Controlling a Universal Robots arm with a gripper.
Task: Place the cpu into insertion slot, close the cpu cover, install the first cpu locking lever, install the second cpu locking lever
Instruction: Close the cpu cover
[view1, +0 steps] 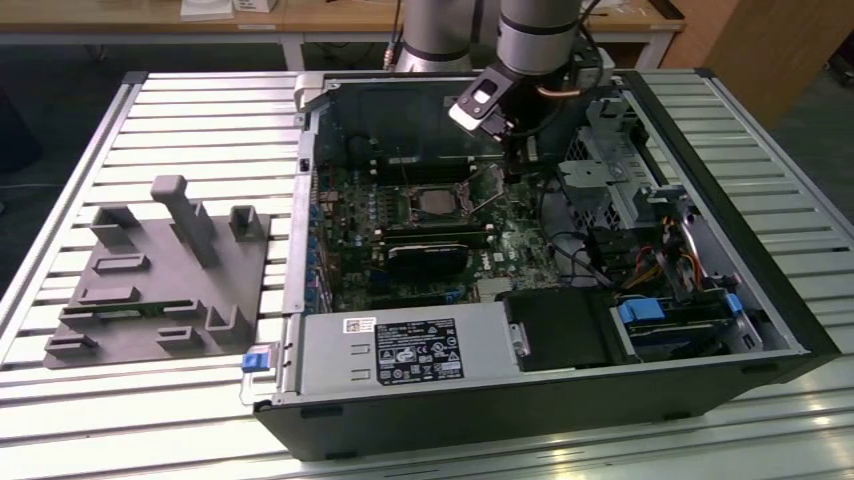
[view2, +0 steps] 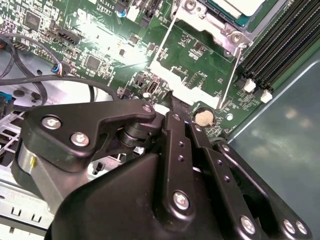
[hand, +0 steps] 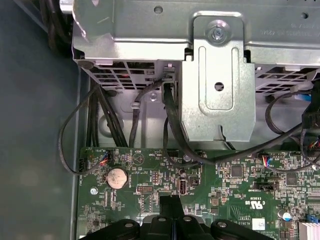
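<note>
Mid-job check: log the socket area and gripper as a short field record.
cpu: silvery-topped square chip, lying in the socket
cpu cover: thin silver metal frame, swung up open, clear of the chip
levers: two thin wire levers, swung out over the green motherboard
gripper: black-fingered gripper, shut, tip over the board near the round silver coin cell

Premises: a robotics lab or workshop. A slatted aluminium work table (view1: 200, 100) carries an opened desktop computer case (view1: 534, 410) with its motherboard (view1: 350, 215) exposed, and a grey moulded fixture plate (view1: 134, 300) at the exterior view's left. Wooden benches (view1: 334, 18) stand beyond it at the far side
</note>
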